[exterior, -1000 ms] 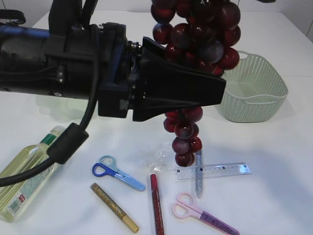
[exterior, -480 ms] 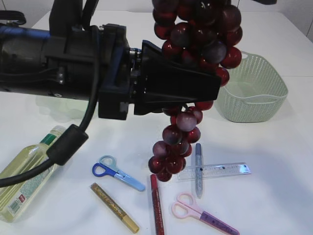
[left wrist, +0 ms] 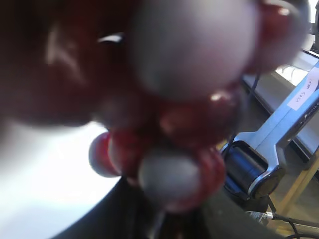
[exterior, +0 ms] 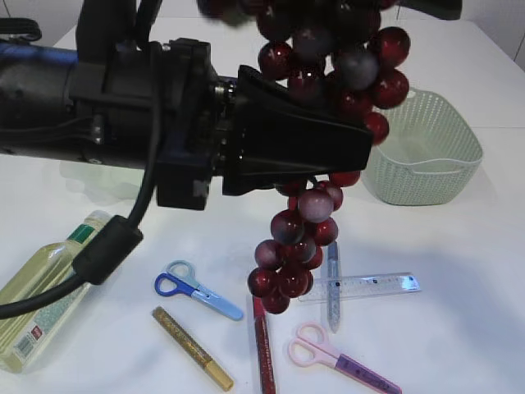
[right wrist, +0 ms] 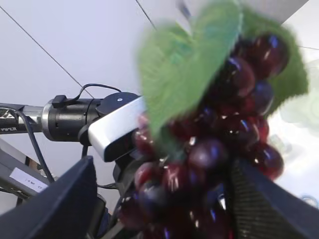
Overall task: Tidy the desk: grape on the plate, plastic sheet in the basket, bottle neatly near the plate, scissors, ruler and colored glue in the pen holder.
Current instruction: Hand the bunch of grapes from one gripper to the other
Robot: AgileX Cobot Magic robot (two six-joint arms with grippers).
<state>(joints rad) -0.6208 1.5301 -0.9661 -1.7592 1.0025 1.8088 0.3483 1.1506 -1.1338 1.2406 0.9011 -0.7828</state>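
Observation:
A dark red grape (exterior: 299, 246) bunch hangs in the air over the table's middle. My left gripper (exterior: 361, 146) reaches in from the left and is shut on its middle; up close the grape (left wrist: 169, 179) fills the left wrist view above the dark jaws of my left gripper (left wrist: 169, 224). My right gripper (right wrist: 164, 209) stands open, its fingers wide on either side of the grape (right wrist: 234, 124) and its green leaf. The bottle (exterior: 41, 295) lies at the front left. Blue scissors (exterior: 197, 291), pink scissors (exterior: 340, 357), the ruler (exterior: 361, 286) and glue pens, gold (exterior: 193, 349), red (exterior: 262, 345) and silver (exterior: 332, 283), lie in front. The plastic sheet is hidden and the pen holder is out of view.
A pale green basket (exterior: 426, 156) stands at the right behind the grape. A pale green plate edge (exterior: 90, 176) shows under my left arm, whose black body blocks much of the left of the exterior view.
My right gripper has opened. My left gripper has closed on the bunch, and the bunch's lower end has swung left and nearer the table.

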